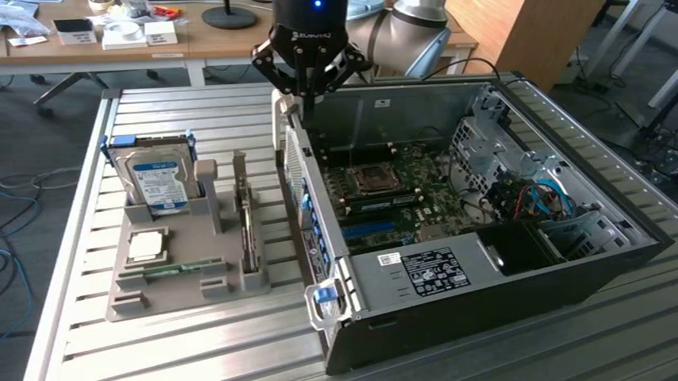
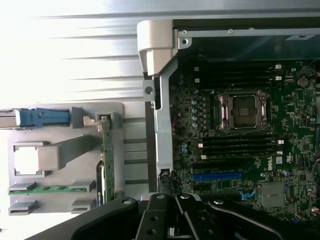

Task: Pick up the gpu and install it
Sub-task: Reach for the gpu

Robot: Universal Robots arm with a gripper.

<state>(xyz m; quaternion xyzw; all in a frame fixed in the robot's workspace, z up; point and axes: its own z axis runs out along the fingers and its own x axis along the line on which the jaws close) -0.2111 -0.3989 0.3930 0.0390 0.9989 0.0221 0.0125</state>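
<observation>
**Closed, empty gripper over the case wall; gpu sits in its holder**

We see the black two-finger gripper point(image 1: 307, 97) hanging over the near wall of the open black tower computer case point(image 1: 477, 317), at the case's far corner. Its fingers are drawn together and carry nothing.

The gpu point(image 1: 247, 226), a thin green circuit card with a pale metal end bracket, stands on its long edge in a slot of the grey moulded plastic holder point(image 1: 180, 298). It is in the slot on the side nearest the case, not yet picked up. The gripper is well apart from it.

The holder lies on the slatted aluminium worktop point(image 1: 190, 349), toward the exterior view's left, and the case lies just beside it.

Other things in the holder:
- A silver hard drive with a blue label point(image 1: 159, 181), upright at the far end.
- A square pale processor chip point(image 1: 146, 246), flat in a recess.
- A narrow green memory stick point(image 1: 175, 270), flat near the near end.
- A grey upright post point(image 1: 209, 186), between the drive and the gpu.

Between the gpu and the green motherboard point(image 1: 414, 182) stands the case's pale rear wall with blue tabs point(image 1: 302, 198). On the board we make out the metal processor socket point(image 2: 243, 111) and a long blue expansion slot point(image 2: 217, 176). A grey power supply with a black label point(image 1: 424, 270) fills the case's near end, and blue cables point(image 1: 551, 198) run along the side away from the holder.
</observation>
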